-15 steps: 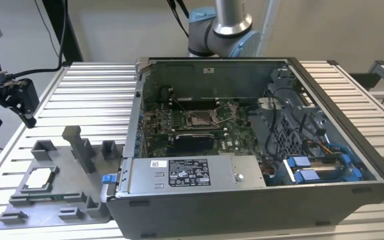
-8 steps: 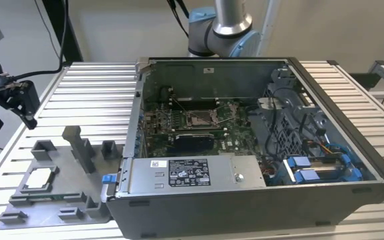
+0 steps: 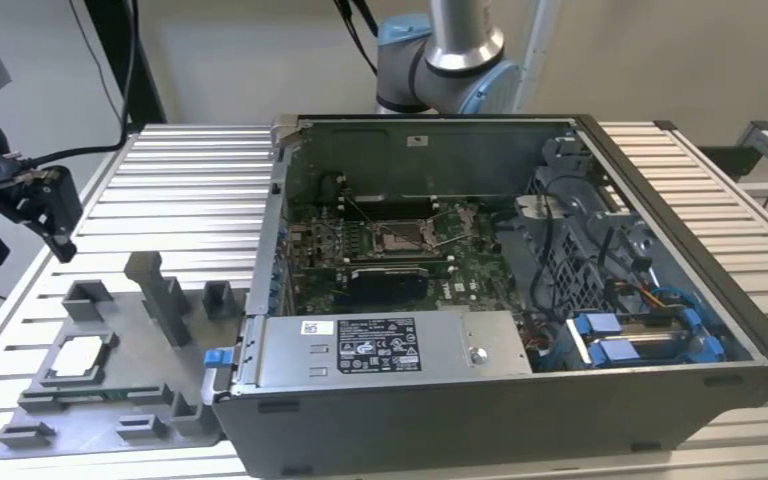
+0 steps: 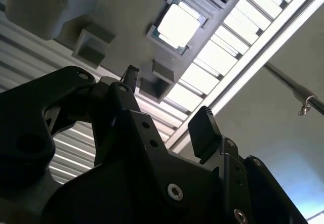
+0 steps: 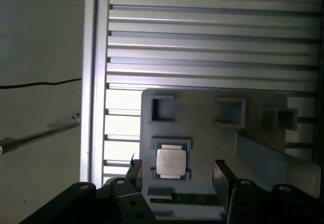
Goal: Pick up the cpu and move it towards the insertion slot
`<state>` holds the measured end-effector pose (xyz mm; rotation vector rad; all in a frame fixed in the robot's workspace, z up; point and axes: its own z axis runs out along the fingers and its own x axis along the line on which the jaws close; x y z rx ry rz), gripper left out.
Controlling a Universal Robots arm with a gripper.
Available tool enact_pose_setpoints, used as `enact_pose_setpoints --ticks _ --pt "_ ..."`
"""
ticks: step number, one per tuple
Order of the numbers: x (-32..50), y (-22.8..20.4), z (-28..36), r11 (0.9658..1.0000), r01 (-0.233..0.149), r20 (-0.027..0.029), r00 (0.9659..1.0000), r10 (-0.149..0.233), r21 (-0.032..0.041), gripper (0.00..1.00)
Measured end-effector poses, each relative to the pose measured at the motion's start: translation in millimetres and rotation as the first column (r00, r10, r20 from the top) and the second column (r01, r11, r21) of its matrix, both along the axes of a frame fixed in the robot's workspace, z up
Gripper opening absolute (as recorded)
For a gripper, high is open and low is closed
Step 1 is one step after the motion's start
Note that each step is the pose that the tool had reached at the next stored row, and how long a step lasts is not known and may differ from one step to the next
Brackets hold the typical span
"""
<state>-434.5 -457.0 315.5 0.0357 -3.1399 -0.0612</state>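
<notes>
I see my end effector (image 4: 168, 90) wide open, holding nothing.
In the exterior view it hangs far left above the desk (image 3: 197, 170); the cpu (image 3: 80, 355) lies in the grey tray (image 3: 157, 425), lower left; the insertion slot (image 3: 402, 237) sits mid-frame.

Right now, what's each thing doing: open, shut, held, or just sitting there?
gripper: open, holding nothing, clear of the cpu.
cpu: lying flat in a pocket of the tray, not held.
tray: resting on the slatted table.
computer case: open, insides showing.
insertion slot: dark centre, no chip in it.
</notes>
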Motion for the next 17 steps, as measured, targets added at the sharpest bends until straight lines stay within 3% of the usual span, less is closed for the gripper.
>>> enact_pose_setpoints --ticks 17 --pt "0.0 0.0 -15.3 1.0000 0.000 0.0000 1.0000 0.000 0.0000 1.00"
